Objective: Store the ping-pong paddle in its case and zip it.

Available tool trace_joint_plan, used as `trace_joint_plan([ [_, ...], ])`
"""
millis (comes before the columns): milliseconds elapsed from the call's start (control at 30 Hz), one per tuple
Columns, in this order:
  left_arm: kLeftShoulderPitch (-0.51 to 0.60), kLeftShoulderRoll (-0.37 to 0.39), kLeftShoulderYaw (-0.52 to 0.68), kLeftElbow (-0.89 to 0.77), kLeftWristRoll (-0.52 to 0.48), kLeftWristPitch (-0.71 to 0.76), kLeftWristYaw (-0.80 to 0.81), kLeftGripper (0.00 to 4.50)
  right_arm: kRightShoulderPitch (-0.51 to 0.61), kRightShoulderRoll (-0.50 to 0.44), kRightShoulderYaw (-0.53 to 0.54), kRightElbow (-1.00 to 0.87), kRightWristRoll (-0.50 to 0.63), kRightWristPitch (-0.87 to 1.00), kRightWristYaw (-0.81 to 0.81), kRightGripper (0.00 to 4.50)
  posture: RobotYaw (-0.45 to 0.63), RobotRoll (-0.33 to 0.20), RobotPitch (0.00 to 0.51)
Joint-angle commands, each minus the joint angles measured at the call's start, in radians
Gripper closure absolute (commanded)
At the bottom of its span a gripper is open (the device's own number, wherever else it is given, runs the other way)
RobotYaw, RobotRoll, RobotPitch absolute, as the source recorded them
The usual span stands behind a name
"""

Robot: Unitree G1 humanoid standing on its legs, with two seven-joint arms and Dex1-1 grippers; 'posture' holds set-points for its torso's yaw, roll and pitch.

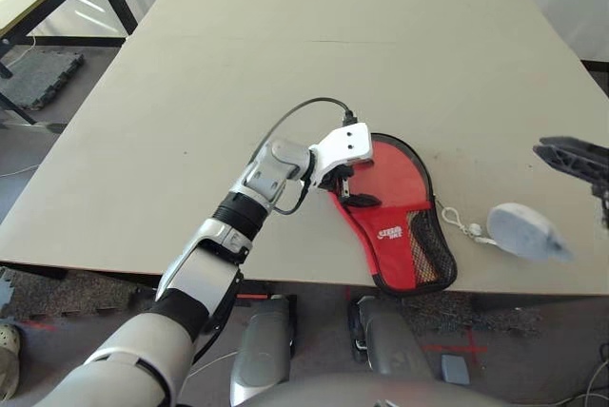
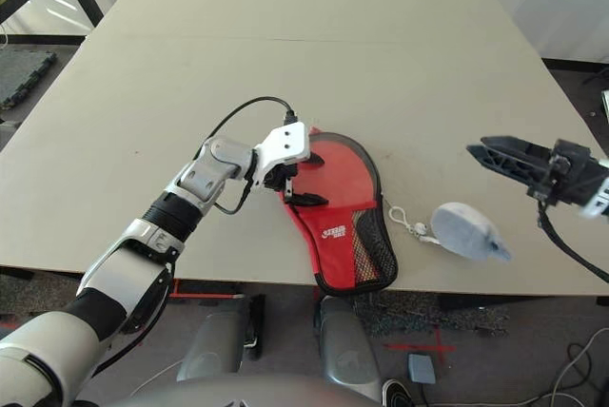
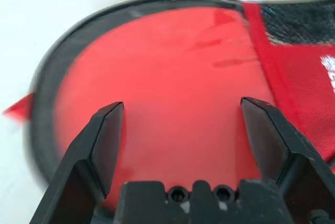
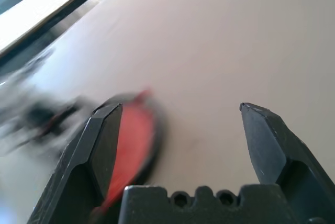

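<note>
case (image 2: 338, 207) lying red side up near the table's (image 2: 285, 74) near edge, handle end hanging slightly over it | left gripper (image 2: 297, 188) hovering at its left rim, fingers spread wide, holding nothing | pale tag (image 2: 469, 232) resting just right of case | right gripper (image 2: 490, 155) hanging at far right, jaws wide, empty

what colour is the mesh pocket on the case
Black mesh pocket on the red case; clearest in the right eye view.

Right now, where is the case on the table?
The case lies red side up at the table's near edge, under the open left gripper, its pale tag beside it on the right.
</note>
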Motion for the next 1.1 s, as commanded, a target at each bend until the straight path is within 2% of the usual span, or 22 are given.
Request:
trace_joint_plan([
  [33, 0.027, 0.026, 0.082, -0.061, -0.044, 0.042, 0.078, 0.0, -0.035, 0.082, 0.015, 0.097, -0.107, -0.191, -0.128, 0.03, 0.06, 0.0, 0.133],
  [267, 0.086, 0.046, 0.306, -0.165, -0.106, 0.101, 0.366, 0.0, -0.119, 0.241, 0.027, 0.289, -0.243, -0.509, -0.334, 0.03, 0.1, 0.0, 0.125],
  [367, 0.118, 0.051, 0.417, -0.179, -0.12, 0.085, 0.53, 0.0, -0.154, 0.27, 0.031, 0.385, -0.298, -0.635, -0.424, 0.03, 0.11, 0.0, 0.122],
  [500, 0.185, 0.087, 0.536, -0.151, -0.081, 0.038, 0.772, 0.0, -0.19, 0.289, 0.044, 0.461, -0.356, -0.753, -0.532, 0.03, 0.12, 0.0, 0.119],
  [567, 0.226, 0.097, 0.6, -0.119, -0.074, -0.048, 0.888, 0.0, -0.211, 0.292, 0.046, 0.515, -0.376, -0.801, -0.579, 0.03, 0.13, 0.0, 0.116],
  [800, 0.241, 0.059, 0.643, -0.008, -0.107, -0.241, 1.004, 0.0, -0.258, 0.275, 0.058, 0.668, -0.465, -0.884, -0.802, 0.03, 0.15, 0.0, 0.109],
  [1100, 0.201, 0.045, 0.622, 0.094, -0.138, -0.311, 0.987, 0.0, -0.254, 0.306, 0.067, 0.689, -0.451, -0.905, -0.806, 0.03, 0.13, 0.0, 0.102],
])
